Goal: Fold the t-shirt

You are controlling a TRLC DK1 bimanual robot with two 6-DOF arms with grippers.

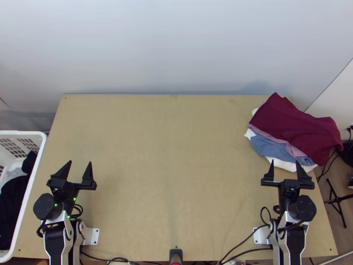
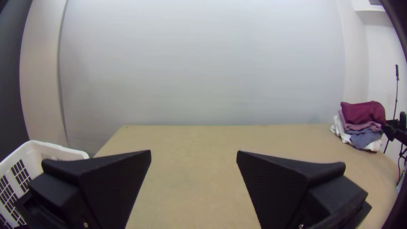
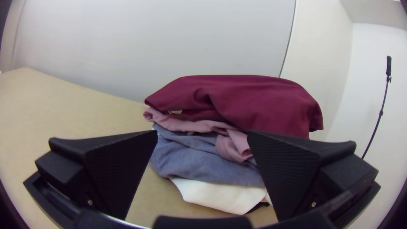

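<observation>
1. L gripper (image 1: 80, 162): blk fingers (image 2: 275, 186) wide apart, lt-brown tabletop (image 2: 190, 182) btwn them.
2. Clothes pile nr table's far corner: maroon cloth (image 2: 362, 113) on top, pink cloth (image 2: 360, 126) under, then blue-grey cloth (image 2: 365, 139), white cloth (image 2: 374, 146) at btm.
3. Wht slotted basket (image 2: 59, 152) beside table.
4. Lt-grey wall (image 2: 203, 63) behind.
5. Thin blk pole (image 2: 397, 91) upright past pile.

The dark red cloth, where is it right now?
In the top view, the dark red cloth lies on top of the pile at the table's far right corner, over the pink cloth and the blue one.
</observation>
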